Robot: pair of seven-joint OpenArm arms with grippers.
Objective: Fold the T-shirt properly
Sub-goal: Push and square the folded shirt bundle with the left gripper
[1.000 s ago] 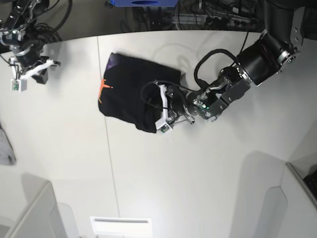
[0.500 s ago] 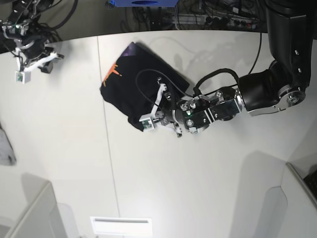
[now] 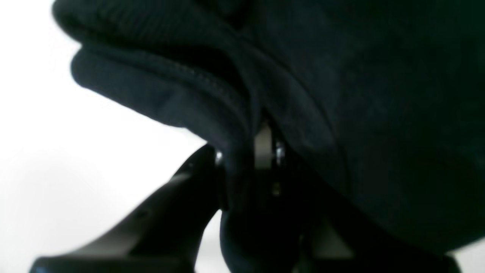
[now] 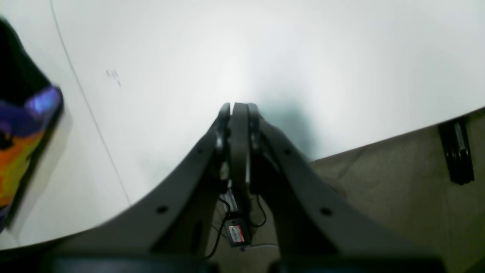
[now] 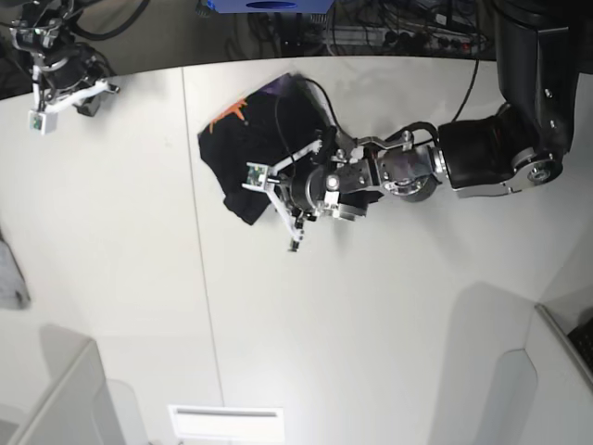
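The T-shirt [image 5: 243, 153] is a black folded bundle on the white table [image 5: 389, 315], with orange and purple print at its far edge. My left gripper [image 5: 264, 197] reaches in from the right and is shut on the bundle's near corner. In the left wrist view, dark cloth folds [image 3: 341, 94] fill the frame and are pinched in the left gripper [image 3: 246, 159]. My right gripper [image 5: 65, 88] hovers at the table's far left corner, away from the shirt. It is shut on nothing [image 4: 237, 110]. The printed edge [image 4: 22, 132] shows at the left of the right wrist view.
A seam [image 5: 199, 278] runs down the table left of the shirt. Cables and a blue object [image 5: 264, 5] lie beyond the far edge. A white slotted box [image 5: 227, 422] sits at the near edge. A grey cloth [image 5: 9, 278] lies at the left border.
The left gripper has turned nearly in place, turning the T-shirt with it. The right gripper has drifted slightly toward the far corner.
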